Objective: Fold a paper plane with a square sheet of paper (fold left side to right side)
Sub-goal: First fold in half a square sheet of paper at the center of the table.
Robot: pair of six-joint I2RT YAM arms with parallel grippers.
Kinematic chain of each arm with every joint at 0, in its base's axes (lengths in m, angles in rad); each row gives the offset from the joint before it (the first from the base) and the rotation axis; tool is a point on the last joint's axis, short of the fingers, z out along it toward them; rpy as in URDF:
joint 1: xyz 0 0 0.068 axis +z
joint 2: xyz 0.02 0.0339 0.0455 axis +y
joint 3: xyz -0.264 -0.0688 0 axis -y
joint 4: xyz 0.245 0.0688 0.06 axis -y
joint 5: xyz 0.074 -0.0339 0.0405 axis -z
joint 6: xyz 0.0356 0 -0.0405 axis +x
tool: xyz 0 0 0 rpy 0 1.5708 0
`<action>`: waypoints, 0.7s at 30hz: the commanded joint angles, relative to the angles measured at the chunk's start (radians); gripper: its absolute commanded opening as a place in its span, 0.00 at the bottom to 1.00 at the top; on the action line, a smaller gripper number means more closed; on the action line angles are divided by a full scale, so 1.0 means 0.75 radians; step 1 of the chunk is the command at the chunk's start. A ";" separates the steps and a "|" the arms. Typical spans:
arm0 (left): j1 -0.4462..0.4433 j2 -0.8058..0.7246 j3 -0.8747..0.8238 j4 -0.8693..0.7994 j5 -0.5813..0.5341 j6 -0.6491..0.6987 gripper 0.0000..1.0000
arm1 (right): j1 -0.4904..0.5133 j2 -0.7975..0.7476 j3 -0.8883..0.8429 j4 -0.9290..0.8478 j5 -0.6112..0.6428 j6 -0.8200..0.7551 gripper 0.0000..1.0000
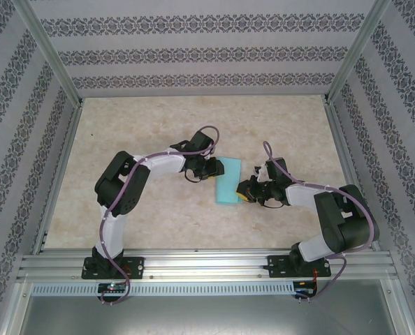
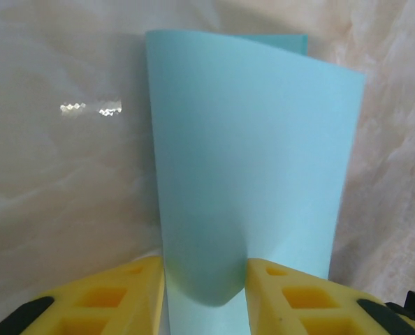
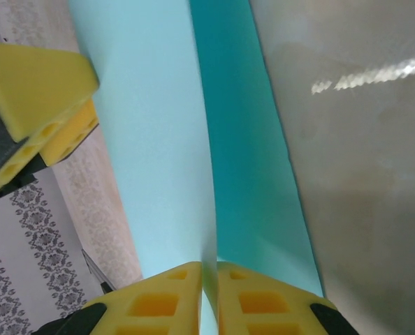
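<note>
The square sheet of paper (image 1: 228, 181) is light turquoise and lies bent over on itself at the middle of the table, between the two arms. My left gripper (image 1: 213, 169) is at its left edge. In the left wrist view the yellow fingers (image 2: 134, 300) press on either side of the sheet's rounded fold (image 2: 249, 174). My right gripper (image 1: 244, 190) is at the sheet's lower right. In the right wrist view its jaws stand almost together on the raised thin edge of the paper (image 3: 151, 139). The left gripper's yellow fingers (image 3: 40, 84) show at the upper left there.
The beige marbled table (image 1: 158, 125) is fenced by patterned walls and aluminium posts. A metal rail (image 1: 207, 264) carrying both arm bases runs along the near edge. Bare table lies behind and to the left of the sheet.
</note>
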 commanded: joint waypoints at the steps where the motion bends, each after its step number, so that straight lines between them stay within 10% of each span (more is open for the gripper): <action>1: -0.010 0.021 0.023 -0.085 -0.028 0.062 0.40 | -0.008 0.021 0.003 0.042 0.030 0.009 0.14; 21: -0.016 -0.082 -0.089 0.019 0.076 0.021 0.64 | -0.007 0.071 0.051 0.057 0.041 0.003 0.15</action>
